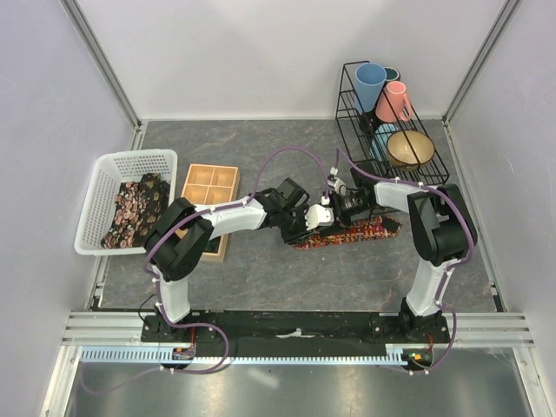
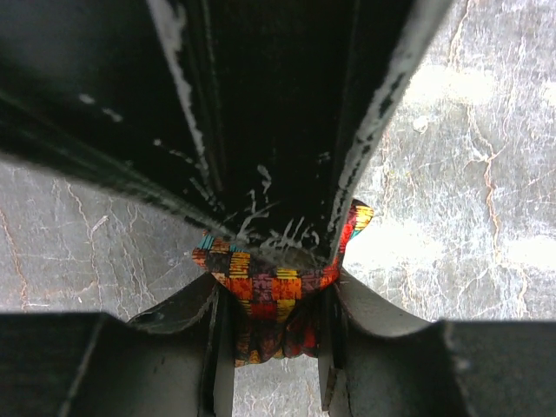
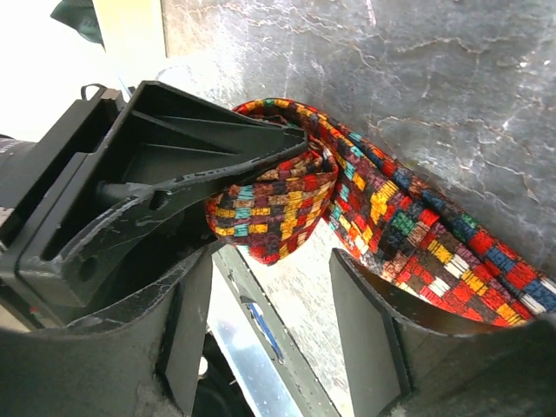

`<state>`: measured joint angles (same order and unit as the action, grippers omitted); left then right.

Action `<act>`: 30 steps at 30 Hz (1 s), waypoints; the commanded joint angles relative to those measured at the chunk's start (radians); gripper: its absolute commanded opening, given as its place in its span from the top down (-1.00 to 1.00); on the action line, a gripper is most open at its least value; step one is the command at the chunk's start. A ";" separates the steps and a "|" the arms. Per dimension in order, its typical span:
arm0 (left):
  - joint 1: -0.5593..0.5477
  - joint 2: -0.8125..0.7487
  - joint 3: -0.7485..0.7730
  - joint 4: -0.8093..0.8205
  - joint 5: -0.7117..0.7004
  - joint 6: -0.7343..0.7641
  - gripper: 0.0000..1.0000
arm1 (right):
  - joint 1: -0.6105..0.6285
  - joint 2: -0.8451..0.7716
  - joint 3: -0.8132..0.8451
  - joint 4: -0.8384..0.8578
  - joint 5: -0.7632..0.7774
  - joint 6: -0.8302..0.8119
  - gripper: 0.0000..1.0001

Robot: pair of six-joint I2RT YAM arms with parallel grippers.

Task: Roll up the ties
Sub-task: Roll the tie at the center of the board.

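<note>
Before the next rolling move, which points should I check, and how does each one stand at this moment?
1. Left gripper holds the rolled end: ok, it is shut on it.
2. Right gripper is open and holds nothing: ok, its jaws stand apart next to the roll.
3. The unrolled part of the tie lies straight on the table: ok.
4. The roll is tight and even: cannot tell, the grippers hide most of it.
5. Wire rack stands apart from the tie: ok.
</note>
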<state>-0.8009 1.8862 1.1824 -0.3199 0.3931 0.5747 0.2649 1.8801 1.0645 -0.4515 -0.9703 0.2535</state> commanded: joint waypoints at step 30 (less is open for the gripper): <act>0.109 -0.215 -0.213 0.313 0.226 -0.139 -0.99 | 0.045 0.093 -0.046 0.066 0.347 -0.128 1.00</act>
<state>-0.7380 1.7996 1.0569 -0.2173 0.4938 0.5220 0.3088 1.9377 1.0374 -0.3470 -0.8173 0.2119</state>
